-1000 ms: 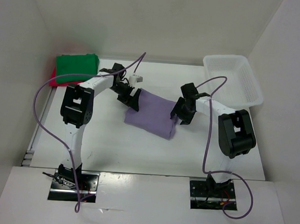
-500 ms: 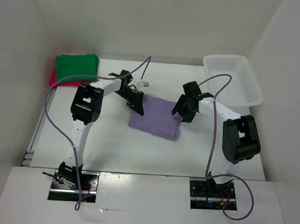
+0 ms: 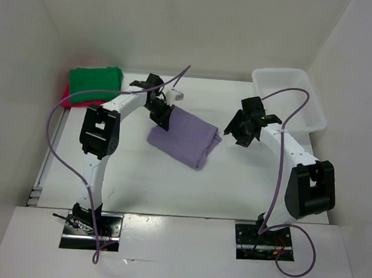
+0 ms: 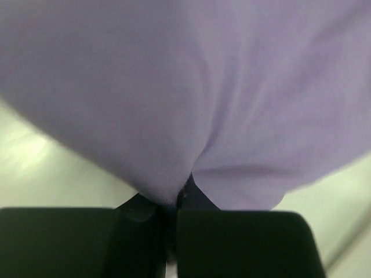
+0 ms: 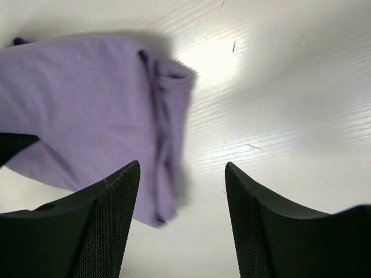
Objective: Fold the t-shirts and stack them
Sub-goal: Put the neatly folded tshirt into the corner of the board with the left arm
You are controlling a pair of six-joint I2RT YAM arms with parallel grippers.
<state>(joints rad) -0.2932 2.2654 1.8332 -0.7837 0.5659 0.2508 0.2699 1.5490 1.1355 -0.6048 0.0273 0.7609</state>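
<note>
Folded down to a compact rectangle, the lavender t-shirt (image 3: 183,137) lies near the middle of the surface (image 3: 137,180), its long side running at a slant between the two arms. The left hand (image 3: 162,116) is clenched on the far-left edge of that bundle; in the left wrist view the cloth is pinched between the fingers and billows out over them. Gripping at one edge looks meant to let the arm drag or carry the whole fold without it opening. At the far-left corner the green t-shirt (image 3: 95,82) sits folded on top of the red t-shirt (image 3: 69,97), of which only a strip shows below and to the left. That pile is probably where the lavender one is headed, since it is the only shirt not yet stacked.

The right hand (image 3: 241,130) hovers just beside the shirt's right end, released and grasping nothing, its fingers (image 5: 107,220) spread with bare surface between them. Standing apart leaves the cloth free to move leftward. The white basket (image 3: 313,117) stands at the far right, clear of both arms.
</note>
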